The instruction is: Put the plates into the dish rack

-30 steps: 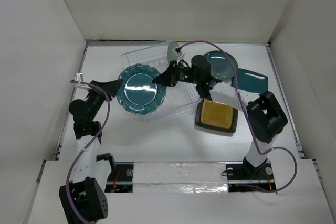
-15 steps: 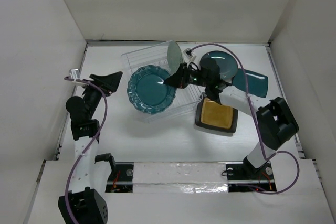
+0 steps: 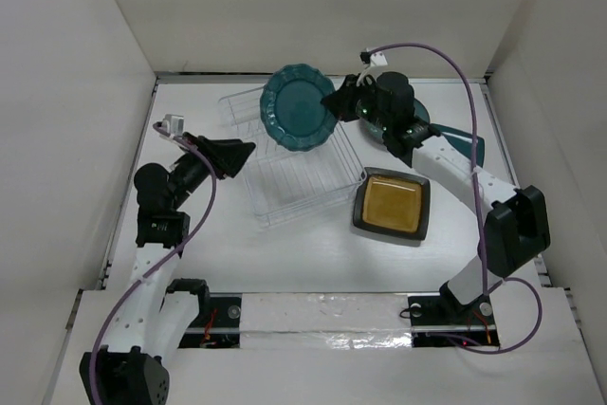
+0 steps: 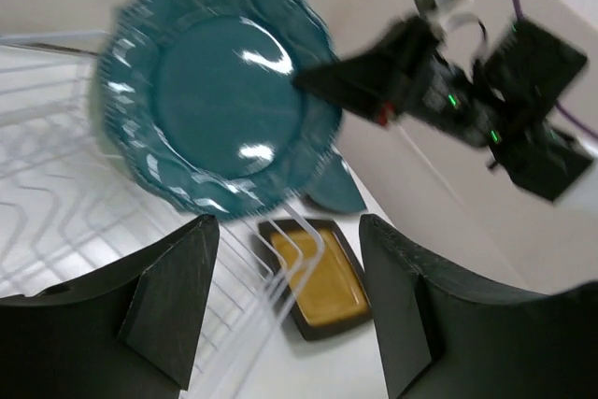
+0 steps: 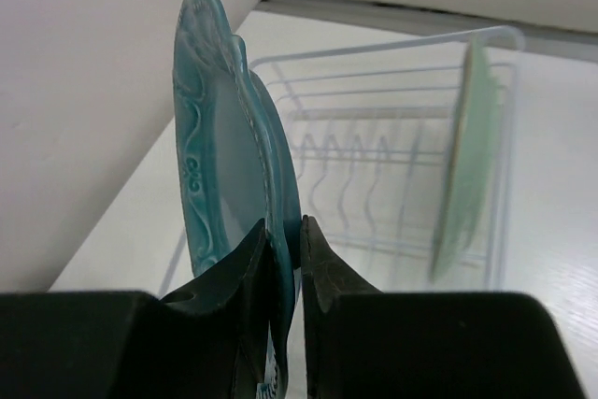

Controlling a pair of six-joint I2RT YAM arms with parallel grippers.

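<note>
My right gripper (image 3: 334, 104) is shut on the right rim of the teal scalloped plate (image 3: 300, 108), which stands upright in the air above the back of the clear dish rack (image 3: 296, 177). In the right wrist view the fingers pinch the plate's edge (image 5: 234, 151), and a pale green glass plate (image 5: 467, 156) stands in a slot of the rack (image 5: 374, 128). My left gripper (image 3: 243, 151) hangs open at the rack's left side, apart from the plate (image 4: 215, 119), with nothing between its fingers (image 4: 177, 296). The black-rimmed amber square plate (image 3: 391, 206) lies flat on the table right of the rack.
Teal plates (image 3: 463, 144) lie at the back right, partly hidden behind my right arm. White walls close in the table on the left, back and right. The amber plate (image 4: 318, 277) shows beyond the rack's corner in the left wrist view.
My left gripper let go of the scalloped plate, opened and drew back. My right gripper carried the plate up and toward the back, turning it upright over the rack.
</note>
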